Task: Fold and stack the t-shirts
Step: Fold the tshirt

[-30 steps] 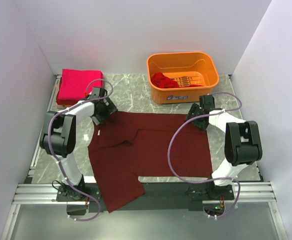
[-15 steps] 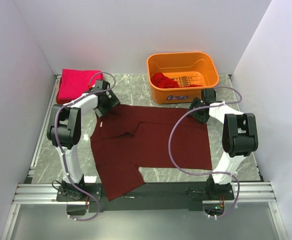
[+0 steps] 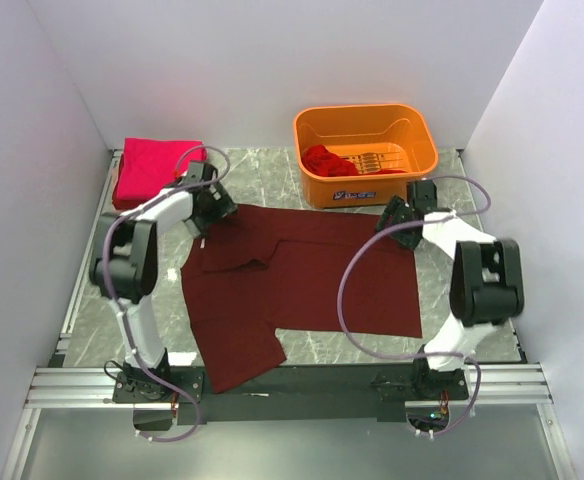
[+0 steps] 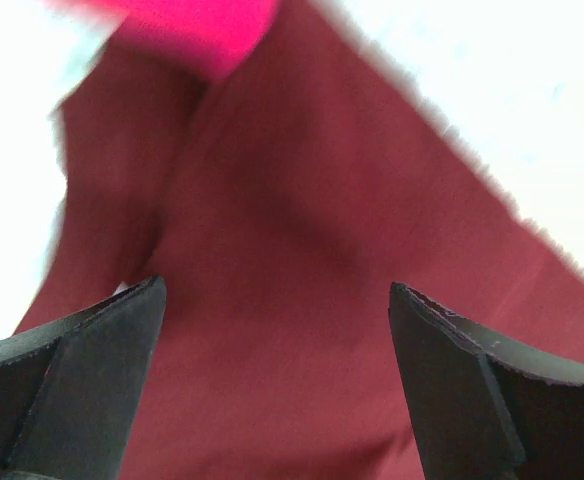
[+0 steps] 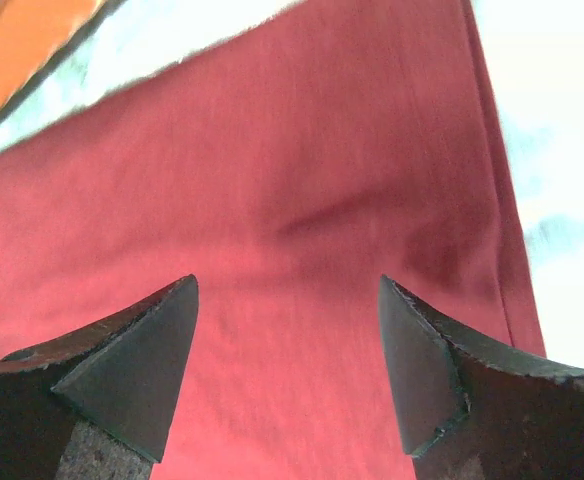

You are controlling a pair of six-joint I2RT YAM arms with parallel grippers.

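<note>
A dark maroon t-shirt [image 3: 312, 285] lies spread flat on the table, one sleeve hanging over the near edge. My left gripper [image 3: 215, 212] is open over its far left corner, and the left wrist view [image 4: 272, 290] shows maroon cloth [image 4: 302, 250] between the fingers. My right gripper [image 3: 392, 218] is open over its far right corner, with the cloth [image 5: 302, 180] below it [image 5: 287, 285]. A folded bright pink-red t-shirt [image 3: 152, 168] lies at the far left; its edge shows in the left wrist view [image 4: 192, 25]. A brighter red t-shirt [image 3: 327, 158] lies in the basket.
An orange plastic basket [image 3: 412, 125] stands at the far right, close behind the right gripper; its corner shows in the right wrist view [image 5: 22, 50]. White walls enclose the marble table [image 3: 272, 180] on three sides.
Both grippers have moved toward the far side and the maroon shirt has slid that way with them; less of it hangs over the near edge.
</note>
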